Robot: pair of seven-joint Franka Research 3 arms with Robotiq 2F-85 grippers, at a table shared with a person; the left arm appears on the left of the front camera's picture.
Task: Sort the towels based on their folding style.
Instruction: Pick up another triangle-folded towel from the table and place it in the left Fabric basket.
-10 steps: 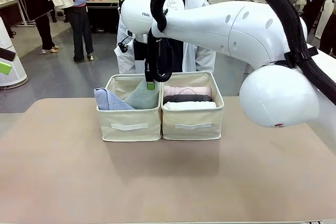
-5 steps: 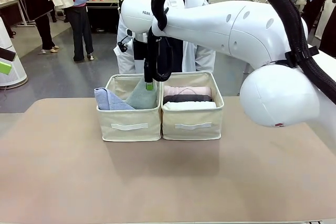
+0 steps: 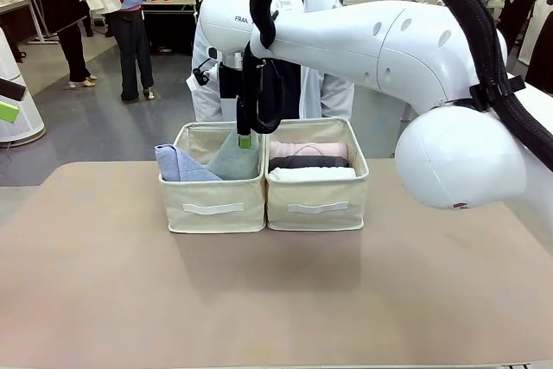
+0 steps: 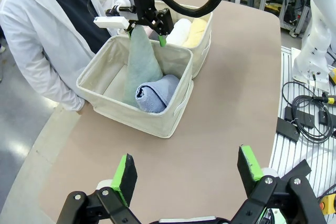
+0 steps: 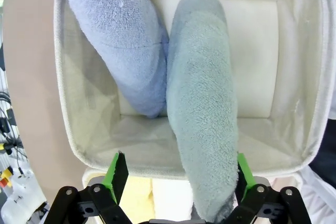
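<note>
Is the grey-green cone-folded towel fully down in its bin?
In, standing upright: grey-green cone-folded towel rests inside cream fabric bin, tip between open right gripper.

Setting: robotics lab or demo hall
Evidence: white lab coat (image 4: 37, 30), cable-strewn bench (image 4: 310, 114), onlookers (image 3: 130, 32) at worktables (image 3: 168, 6) behind

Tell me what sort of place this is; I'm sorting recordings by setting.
Probably a robotics lab or demo hall, not a home: two fabric bins of towels sit on a bare test table, cables and power bricks lie beside it, and people stand around other worktables behind.
</note>
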